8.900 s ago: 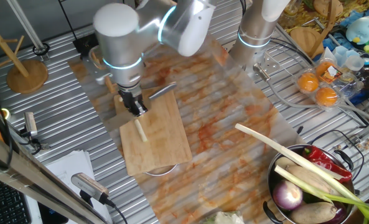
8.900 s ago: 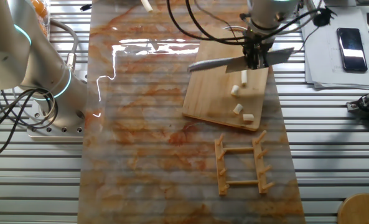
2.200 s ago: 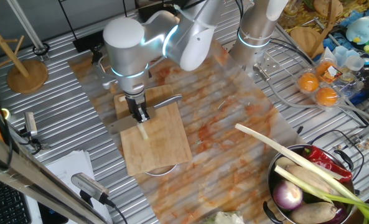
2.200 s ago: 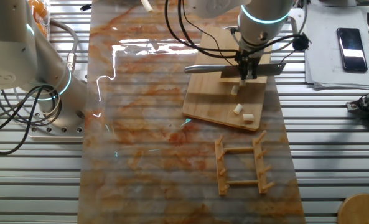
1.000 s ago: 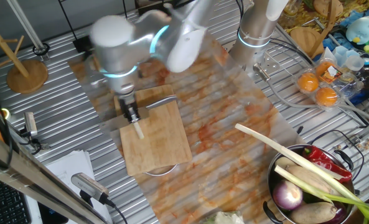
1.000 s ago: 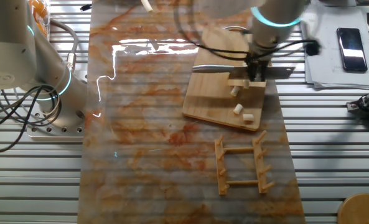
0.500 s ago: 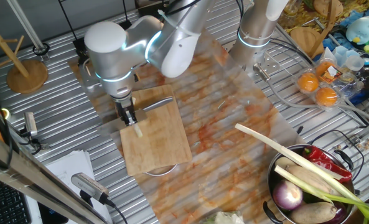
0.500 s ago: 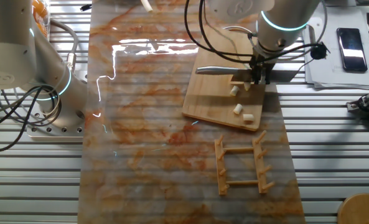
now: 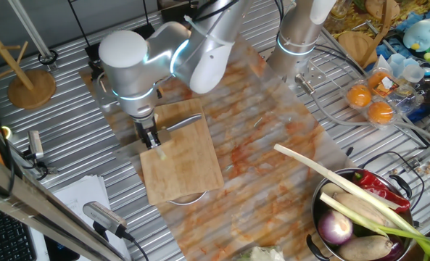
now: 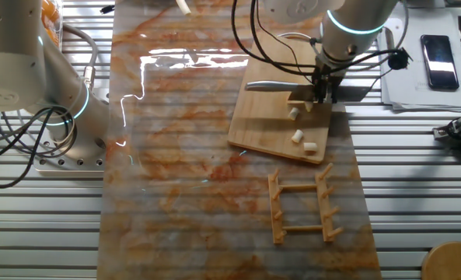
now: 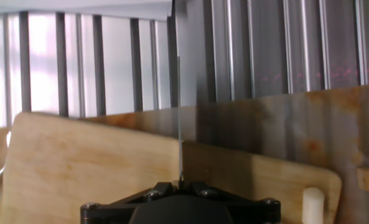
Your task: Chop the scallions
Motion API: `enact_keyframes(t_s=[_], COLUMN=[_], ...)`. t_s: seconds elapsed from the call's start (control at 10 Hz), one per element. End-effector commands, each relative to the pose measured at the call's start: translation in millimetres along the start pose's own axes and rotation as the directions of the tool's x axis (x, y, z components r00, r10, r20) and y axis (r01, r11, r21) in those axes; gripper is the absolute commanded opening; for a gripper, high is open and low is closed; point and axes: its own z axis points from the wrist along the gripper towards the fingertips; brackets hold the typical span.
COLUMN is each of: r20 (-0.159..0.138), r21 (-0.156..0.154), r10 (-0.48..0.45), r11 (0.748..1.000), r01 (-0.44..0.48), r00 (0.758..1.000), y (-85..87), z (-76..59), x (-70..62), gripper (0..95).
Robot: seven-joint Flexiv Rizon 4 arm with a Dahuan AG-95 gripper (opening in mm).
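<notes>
Scallions lie as short pale chunks on the wooden cutting board, upper right of the frame. The gripper is closed around a knife, its blade level across the board. In the last second the arm has shifted slightly rightward, probably lining up another cut on the remaining piece.

Robot lab, slotted metal table, cables

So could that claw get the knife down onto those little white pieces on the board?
Probably yes. The claw holds the knife just above the board, and the white pieces lie close by with nothing between them.
</notes>
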Motion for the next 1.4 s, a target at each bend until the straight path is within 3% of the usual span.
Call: enact_keyframes(t_s=[0.1,0.2,0.3,0.5,0.6,0.8,0.9,1.2,1.4], r20=[0.018,0.020,0.023,0.018,0.035,0.029,0.032,0.031,0.035], r21=[-0.005,-0.018,-0.050,-0.016,-0.017,-0.055,-0.033,-0.034,-0.038], r10=[-0.009,-0.007,0.002,-0.008,-0.015,-0.010,-0.011,-0.013,-0.008], r11=[1.000,1.000,0.999,1.000,1.000,0.998,0.999,0.999,0.999], r01=[0.009,0.007,-0.001,0.008,0.016,0.011,0.012,0.014,0.009], r00=[1.000,1.000,1.000,1.000,0.999,1.000,0.999,0.999,0.999], y=[-6.1,-8.3,-9.7,-10.1,-13.3,-13.7,-13.0,-15.6,-13.7], z=[26.2,28.5,30.1,40.3,52.0,48.7,48.5,62.0,57.8], x=[12.4,16.6,18.8,26.1,32.4,28.3,24.6,21.0,19.0], gripper=[0.0,0.0,0.0,0.0,0.0,0.0,0.0,0.0,0.0])
